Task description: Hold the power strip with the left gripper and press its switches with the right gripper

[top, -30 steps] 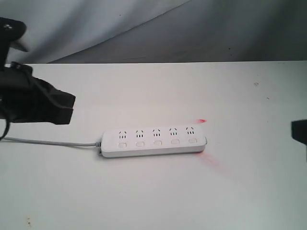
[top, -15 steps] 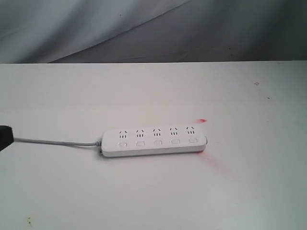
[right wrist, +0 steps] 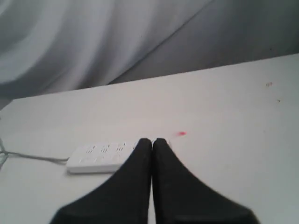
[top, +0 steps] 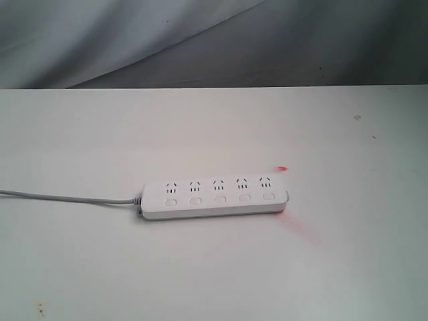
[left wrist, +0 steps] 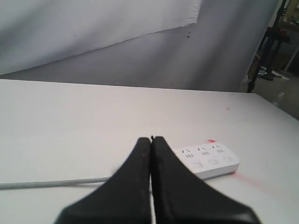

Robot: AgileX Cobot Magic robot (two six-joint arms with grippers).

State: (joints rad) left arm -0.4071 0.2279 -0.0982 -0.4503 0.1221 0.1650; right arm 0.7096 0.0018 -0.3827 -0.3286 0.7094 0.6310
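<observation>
The white power strip [top: 214,198] lies flat on the table, its five outlets in a row with the small switches [top: 219,199] just below them. Its grey cord [top: 67,198] runs off to the left edge. Neither arm shows in the exterior view. In the left wrist view my left gripper [left wrist: 151,139] is shut and empty, held above the table, short of the strip [left wrist: 210,160]. In the right wrist view my right gripper [right wrist: 152,140] is also shut and empty, with the strip [right wrist: 96,157] partly hidden behind its fingers.
A red light spot [top: 282,168] glows on the table beyond the strip's right end, with a red smear [top: 297,229] in front of it. A grey cloth backdrop [top: 214,40] hangs behind the table's far edge.
The left arm has pulled back out of the exterior view to the left, and the right arm's edge has left it on the right. The power strip has not moved.
</observation>
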